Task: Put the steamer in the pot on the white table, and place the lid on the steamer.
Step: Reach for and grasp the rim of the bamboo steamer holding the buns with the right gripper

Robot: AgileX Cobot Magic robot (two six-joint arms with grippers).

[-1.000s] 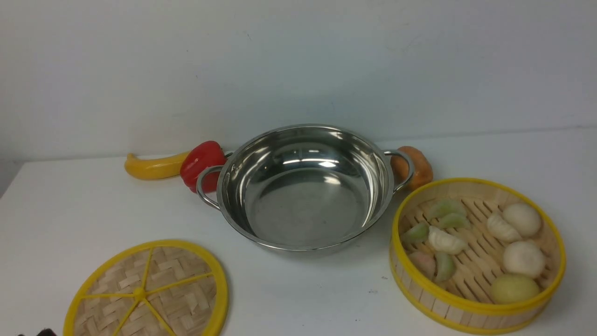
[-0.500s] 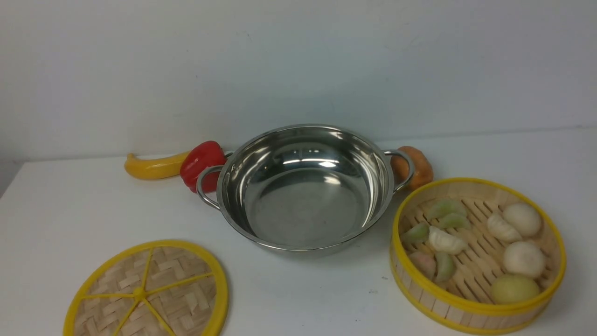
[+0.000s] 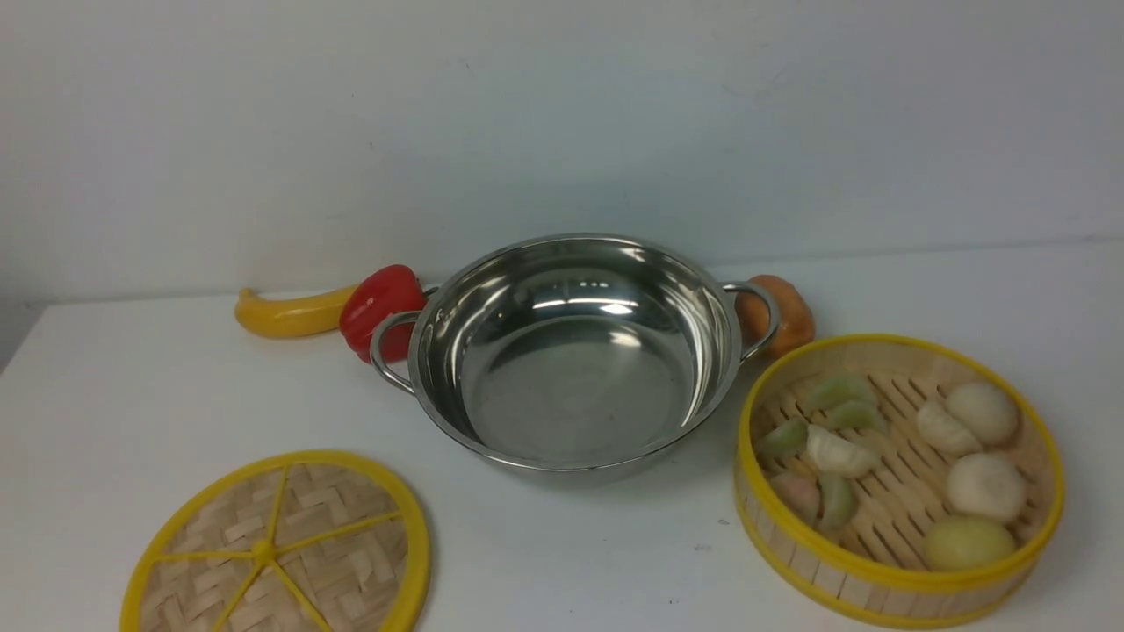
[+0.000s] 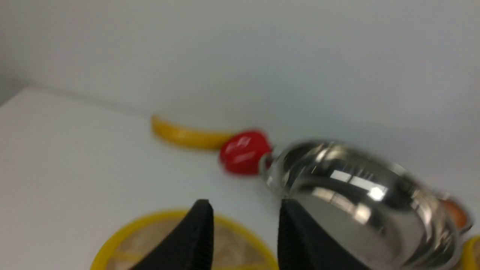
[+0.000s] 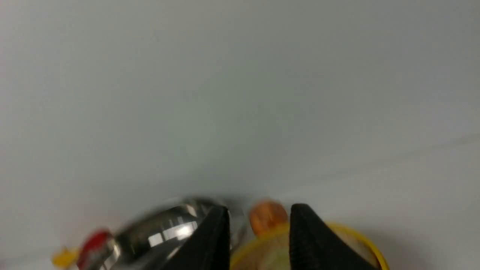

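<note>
The steel pot (image 3: 571, 386) stands empty at the middle back of the white table (image 3: 132, 386). The steamer (image 3: 825, 575) sits on the table to its right, apart from it, with dumplings and buns inside. The lid (image 3: 277, 549) lies flat at the front left. Neither arm shows in the front view. My left gripper (image 4: 244, 204) is open and empty above the lid's (image 4: 123, 243) near side, with the pot (image 4: 360, 202) ahead. My right gripper (image 5: 260, 208) is open and empty above the steamer's (image 5: 360, 236) near side, and the pot (image 5: 165, 228) shows beside it.
A yellow banana (image 3: 285, 312) and a red pepper (image 3: 379, 307) lie against the pot's left handle. An orange bun-like thing (image 3: 790, 312) sits behind its right handle. The wall stands close behind the pot. The table's left edge shows at the far left.
A dark tip of my left gripper at the front view's bottom left edge has gone out of view. The pot, steamer and lid have not moved.
</note>
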